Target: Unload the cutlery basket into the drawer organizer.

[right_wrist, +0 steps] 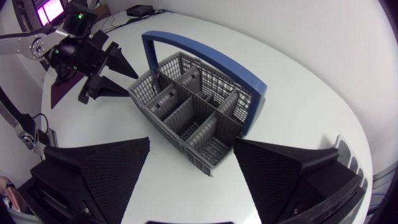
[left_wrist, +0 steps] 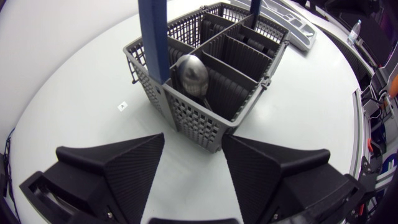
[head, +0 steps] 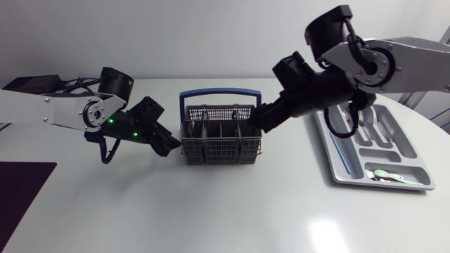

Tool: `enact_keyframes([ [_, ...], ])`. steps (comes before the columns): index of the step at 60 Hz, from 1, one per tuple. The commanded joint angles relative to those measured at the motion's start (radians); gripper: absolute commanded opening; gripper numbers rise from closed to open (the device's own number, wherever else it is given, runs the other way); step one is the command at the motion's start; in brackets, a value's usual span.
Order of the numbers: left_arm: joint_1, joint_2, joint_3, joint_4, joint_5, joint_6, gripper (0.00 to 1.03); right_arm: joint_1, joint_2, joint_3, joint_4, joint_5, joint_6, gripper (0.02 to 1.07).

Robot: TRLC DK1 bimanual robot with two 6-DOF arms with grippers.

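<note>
Tabletop (head: 211, 211), basket (left_wrist: 193, 121) with spoon (left_wrist: 191, 73)

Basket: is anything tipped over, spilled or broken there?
Nothing stands out. The basket stands upright on the table, handle up, with a spoon standing bowl-up in an end compartment.

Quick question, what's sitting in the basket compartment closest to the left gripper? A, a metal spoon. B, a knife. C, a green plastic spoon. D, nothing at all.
A: the left wrist view shows a metal spoon, bowl up, in the end compartment of the basket, just ahead of the open left gripper.
</note>
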Motion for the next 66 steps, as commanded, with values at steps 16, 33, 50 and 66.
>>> enact_keyframes([
  [16,0.021,-0.103,-0.112,0.115,0.012,0.019,0.66,0.105,0.253,0.197,0.027,-0.072,0.172,0.93],
  [33,0.067,-0.105,-0.159,0.186,0.082,0.017,0.66,0.191,0.370,0.257,0.143,-0.055,0.281,0.86],
  [50,0.088,-0.102,-0.196,0.243,0.115,0.014,0.66,0.255,0.437,0.263,0.238,0.022,0.316,0.76],
  [66,0.109,-0.075,-0.212,0.293,0.141,0.014,0.66,0.266,0.502,0.292,0.303,0.088,0.348,0.61],
])
